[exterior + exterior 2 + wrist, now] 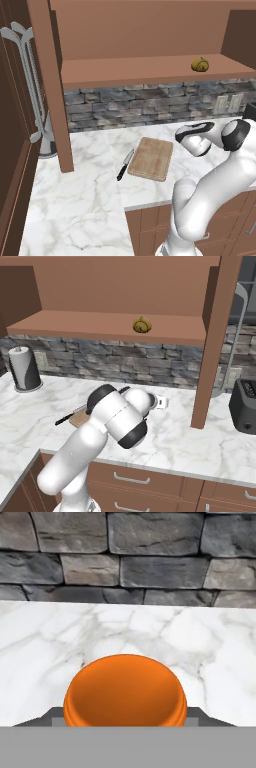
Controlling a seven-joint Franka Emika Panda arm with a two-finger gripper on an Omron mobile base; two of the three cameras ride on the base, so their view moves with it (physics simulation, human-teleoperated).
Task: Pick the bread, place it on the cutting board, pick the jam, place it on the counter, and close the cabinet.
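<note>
The orange jam [125,692] sits between my gripper's [125,718] dark fingertips [47,717], low over the white marble counter [220,652] and facing the stone backsplash. The gripper is shut on the jar. In the right base view my gripper [161,402] pokes out past the arm's elbow, right of the cutting board [151,158], which lies bare on the counter [90,190]. The bread [200,64] [142,325] rests on the shelf of the open cabinet [140,70]. Its door [54,95] [214,341] stands swung out, edge-on.
A black-handled knife [125,164] lies along the board's left side. A paper towel roll [24,368] stands at the back left and a black toaster [245,406] at the right. A tall dark cupboard [15,150] closes off the counter's left end.
</note>
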